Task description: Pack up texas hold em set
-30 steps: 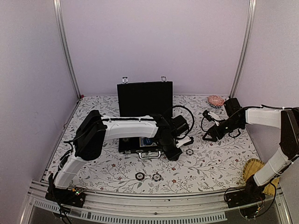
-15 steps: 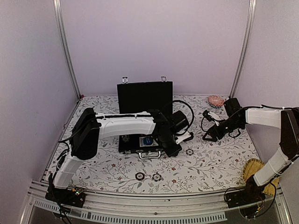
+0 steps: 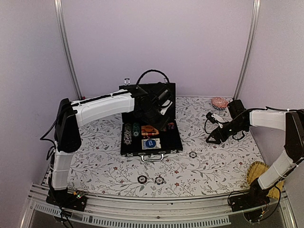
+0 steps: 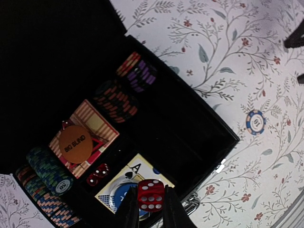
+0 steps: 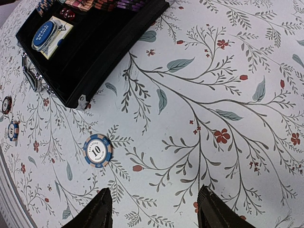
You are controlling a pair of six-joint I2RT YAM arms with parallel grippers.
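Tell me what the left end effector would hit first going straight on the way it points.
Probably the ace card under the blue disc in the open black case, just beyond the red die the left end effector pinches; depth is unclear.

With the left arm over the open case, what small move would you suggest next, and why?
Probably lower the left fingers toward the slot with the other red dice and release: they pinch a red die over the open case.
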